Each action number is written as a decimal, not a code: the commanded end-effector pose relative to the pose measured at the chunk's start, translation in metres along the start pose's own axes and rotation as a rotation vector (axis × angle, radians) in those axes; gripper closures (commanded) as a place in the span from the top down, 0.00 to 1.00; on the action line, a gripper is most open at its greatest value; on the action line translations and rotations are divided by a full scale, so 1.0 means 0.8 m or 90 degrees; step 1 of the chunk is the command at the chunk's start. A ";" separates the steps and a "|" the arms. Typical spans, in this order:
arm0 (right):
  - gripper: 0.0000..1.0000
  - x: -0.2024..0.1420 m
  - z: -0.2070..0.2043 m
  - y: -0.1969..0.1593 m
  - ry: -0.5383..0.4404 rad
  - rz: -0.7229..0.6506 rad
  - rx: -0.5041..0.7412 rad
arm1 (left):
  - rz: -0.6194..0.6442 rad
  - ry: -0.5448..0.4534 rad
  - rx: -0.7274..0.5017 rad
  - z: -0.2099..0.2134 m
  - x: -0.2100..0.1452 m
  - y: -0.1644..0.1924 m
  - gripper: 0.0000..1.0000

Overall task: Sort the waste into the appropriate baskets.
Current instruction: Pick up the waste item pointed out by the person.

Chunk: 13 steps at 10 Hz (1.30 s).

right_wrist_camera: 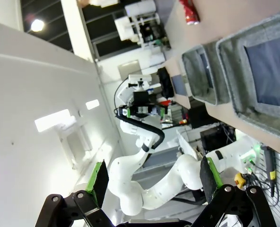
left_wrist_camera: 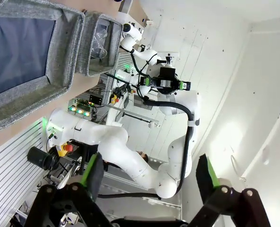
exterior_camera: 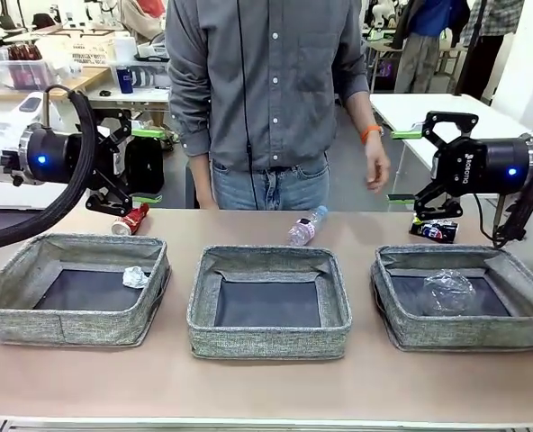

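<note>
Since the clear plastic bottle with pink label (exterior_camera: 306, 226) looks light, slick and squashy, pinch across its body, not the cap. It lies just behind the middle grey woven fabric basket (exterior_camera: 268, 340), well apart from the left gripper (exterior_camera: 148, 166) and right gripper (exterior_camera: 402, 166) — both spread wide, empty, off to either side of it.

Bright, even light is falling from overhead, leaving soft shadows on the worktop (exterior_camera: 167, 382). Wrist views are bowing at edges; a lamp (right_wrist_camera: 37, 24) is glaring.

Left gripper (left_wrist_camera: 148, 172) gapes wide; nearer basket (left_wrist_camera: 32, 97) sits top left, clear plastic wrap (left_wrist_camera: 100, 40) lying in farther basket (left_wrist_camera: 84, 52).
</note>
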State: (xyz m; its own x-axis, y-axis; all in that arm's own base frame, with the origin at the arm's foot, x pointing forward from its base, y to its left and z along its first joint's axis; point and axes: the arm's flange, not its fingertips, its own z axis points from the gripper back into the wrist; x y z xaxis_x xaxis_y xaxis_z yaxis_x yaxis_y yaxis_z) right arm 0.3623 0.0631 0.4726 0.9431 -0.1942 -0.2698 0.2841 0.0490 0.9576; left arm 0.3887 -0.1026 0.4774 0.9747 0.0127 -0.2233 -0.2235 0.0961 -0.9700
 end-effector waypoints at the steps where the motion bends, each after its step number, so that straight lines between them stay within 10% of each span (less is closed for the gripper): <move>1: 1.00 -0.002 0.000 0.001 0.008 -0.005 0.002 | 0.001 -0.001 0.006 0.000 -0.002 -0.001 1.00; 8: 1.00 0.000 0.000 0.000 0.000 0.000 0.000 | 0.001 -0.001 0.006 0.000 -0.002 -0.001 1.00; 9: 1.00 0.004 -0.023 -0.006 -0.153 0.120 -0.291 | 0.001 -0.001 0.006 0.000 -0.002 -0.001 1.00; 11: 1.00 0.018 -0.016 -0.008 -0.303 0.244 -0.507 | 0.001 -0.001 0.006 0.000 -0.002 -0.001 1.00; 13: 1.00 0.019 0.002 -0.006 -0.311 0.388 -0.667 | 0.001 -0.001 0.006 0.000 -0.002 -0.001 1.00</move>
State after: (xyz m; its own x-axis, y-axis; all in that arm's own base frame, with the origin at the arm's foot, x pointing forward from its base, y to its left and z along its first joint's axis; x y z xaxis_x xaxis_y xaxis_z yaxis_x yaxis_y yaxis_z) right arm 0.3770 0.0603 0.4654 0.9387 -0.2630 0.2227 0.0508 0.7449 0.6653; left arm 0.3888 -0.1029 0.4770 0.9745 0.0122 -0.2240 -0.2241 0.0971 -0.9697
